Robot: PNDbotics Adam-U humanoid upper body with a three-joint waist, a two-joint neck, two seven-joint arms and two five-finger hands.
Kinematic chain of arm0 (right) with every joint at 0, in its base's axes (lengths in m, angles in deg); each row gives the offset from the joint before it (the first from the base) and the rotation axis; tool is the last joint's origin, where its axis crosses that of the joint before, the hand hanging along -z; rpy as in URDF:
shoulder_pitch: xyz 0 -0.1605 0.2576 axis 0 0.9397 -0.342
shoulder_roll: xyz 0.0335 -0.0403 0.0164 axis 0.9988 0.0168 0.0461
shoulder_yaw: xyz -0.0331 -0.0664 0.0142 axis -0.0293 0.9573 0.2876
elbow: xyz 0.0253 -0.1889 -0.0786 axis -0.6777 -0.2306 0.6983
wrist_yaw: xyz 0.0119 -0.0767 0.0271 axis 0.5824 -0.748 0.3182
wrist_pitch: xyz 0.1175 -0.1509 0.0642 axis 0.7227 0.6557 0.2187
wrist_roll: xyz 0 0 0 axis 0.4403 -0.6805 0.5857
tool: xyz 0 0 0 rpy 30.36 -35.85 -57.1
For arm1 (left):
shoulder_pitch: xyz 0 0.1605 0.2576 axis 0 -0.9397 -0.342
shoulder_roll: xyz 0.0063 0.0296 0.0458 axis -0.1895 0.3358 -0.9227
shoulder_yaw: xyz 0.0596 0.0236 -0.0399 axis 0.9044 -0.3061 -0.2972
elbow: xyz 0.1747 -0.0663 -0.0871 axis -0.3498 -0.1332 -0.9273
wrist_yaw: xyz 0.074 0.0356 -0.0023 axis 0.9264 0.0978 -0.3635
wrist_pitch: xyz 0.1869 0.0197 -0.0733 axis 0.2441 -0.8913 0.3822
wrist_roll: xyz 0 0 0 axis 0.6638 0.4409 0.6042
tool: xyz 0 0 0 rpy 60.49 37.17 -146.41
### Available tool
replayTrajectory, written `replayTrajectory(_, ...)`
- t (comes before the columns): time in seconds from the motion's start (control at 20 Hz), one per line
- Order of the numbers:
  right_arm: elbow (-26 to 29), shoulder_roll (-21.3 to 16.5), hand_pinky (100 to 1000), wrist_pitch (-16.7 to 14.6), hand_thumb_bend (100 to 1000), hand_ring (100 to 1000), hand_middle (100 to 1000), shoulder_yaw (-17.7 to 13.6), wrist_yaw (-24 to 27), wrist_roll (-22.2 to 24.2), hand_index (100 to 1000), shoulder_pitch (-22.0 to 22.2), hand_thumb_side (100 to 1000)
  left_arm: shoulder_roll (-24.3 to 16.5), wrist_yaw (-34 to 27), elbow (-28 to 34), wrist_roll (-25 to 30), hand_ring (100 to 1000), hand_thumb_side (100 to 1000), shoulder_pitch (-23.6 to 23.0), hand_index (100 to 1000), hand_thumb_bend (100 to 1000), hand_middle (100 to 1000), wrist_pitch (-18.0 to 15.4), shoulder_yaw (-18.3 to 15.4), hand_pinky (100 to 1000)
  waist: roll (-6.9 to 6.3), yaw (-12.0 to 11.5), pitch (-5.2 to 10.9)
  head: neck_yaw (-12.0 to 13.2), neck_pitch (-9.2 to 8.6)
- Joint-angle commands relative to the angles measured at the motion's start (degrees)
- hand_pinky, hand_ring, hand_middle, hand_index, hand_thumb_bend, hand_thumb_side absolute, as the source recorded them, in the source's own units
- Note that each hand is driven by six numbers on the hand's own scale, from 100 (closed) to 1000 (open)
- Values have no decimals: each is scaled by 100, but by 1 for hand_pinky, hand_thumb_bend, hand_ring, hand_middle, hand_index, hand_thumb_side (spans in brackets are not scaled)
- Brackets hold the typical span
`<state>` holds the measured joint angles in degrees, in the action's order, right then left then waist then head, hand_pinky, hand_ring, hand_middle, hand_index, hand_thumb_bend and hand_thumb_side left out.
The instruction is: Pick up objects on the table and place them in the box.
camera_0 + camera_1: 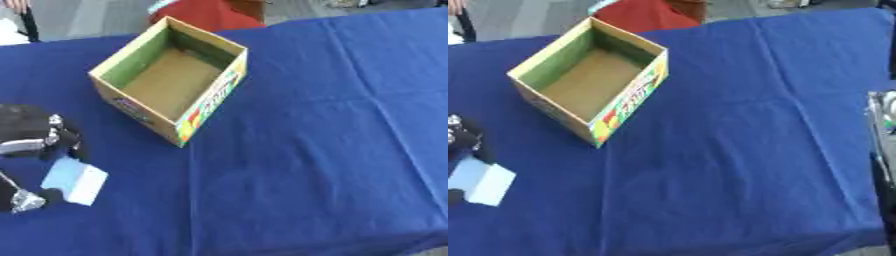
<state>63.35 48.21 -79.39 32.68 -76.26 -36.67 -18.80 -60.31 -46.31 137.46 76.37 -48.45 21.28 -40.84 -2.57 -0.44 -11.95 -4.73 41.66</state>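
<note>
An open cardboard box (pixel 208 106) with green inner walls and a printed front stands at the back left of the blue tablecloth (pixel 315 165); only its bare brown floor shows inside. My left hand (pixel 31 134), black with silver parts, is at the left edge, in front of the box. Its fingers (pixel 77 150) and thumb (pixel 39 197) close on a pale, flat, white-blue packet (pixel 75 181) from two sides, well above the cloth. A black and silver strip of my right arm or hand (pixel 882 131) shows at the right edge of the right eye view, with too little visible to read its fingers.
Something red (pixel 206 14) stands beyond the table's far edge, behind the box. The cloth has creases across its right half and drops away at the near right corner (pixel 429 245).
</note>
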Motion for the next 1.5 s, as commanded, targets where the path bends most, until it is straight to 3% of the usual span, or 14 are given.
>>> replayTrajectory(0.05, 116, -164, 679, 25, 100, 710, 841, -33, -8, -12, 779, -58, 1000, -197, -194, 78, 26, 456, 100, 331, 604, 100, 386, 86, -230, 385, 2, -4, 99, 20, -21)
replayTrajectory(0.35, 116, -169, 678, 39, 100, 710, 841, -27, -5, -6, 779, -60, 1000, 37, -378, -21, 308, 446, 100, 1118, 594, 100, 374, 433, -289, 383, -4, 25, 81, 117, -31)
replayTrajectory(0.6, 116, -162, 677, 45, 100, 710, 842, -17, 3, -1, 779, -73, 1000, 445, -130, -612, 435, 440, 120, 1874, 590, 100, 368, 375, -198, 391, -11, 55, 54, 201, -88)
replayTrajectory(1.05, 116, -93, 676, 27, 100, 709, 843, 2, 43, 24, 778, -151, 1000, 1863, 913, -2668, 18, 433, 100, 3159, 591, 100, 352, 33, -169, 379, 21, 166, -62, 363, -293)
replayTrajectory(1.5, 116, -15, 674, -5, 100, 709, 844, 21, 95, 54, 778, -300, 1000, 2914, 2171, -4523, -717, 456, 100, 3718, 598, 100, 352, -431, -340, 385, 39, 346, -233, 554, -585)
